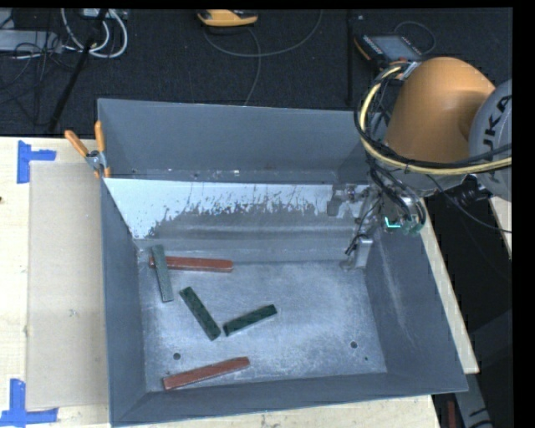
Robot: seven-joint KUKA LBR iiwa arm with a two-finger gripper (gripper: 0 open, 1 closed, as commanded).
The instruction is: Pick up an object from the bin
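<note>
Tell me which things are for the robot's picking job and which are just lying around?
For the job: gripper, bin, upper red stick, lower red stick, left green stick, right green stick, grey stick.

Just lying about: white cables, yellow thing, both behind the bin.

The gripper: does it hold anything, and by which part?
Nothing is seen held. The gripper hangs near the far right corner of the bin, apart from the nearest thing, a dark green stick.
</note>
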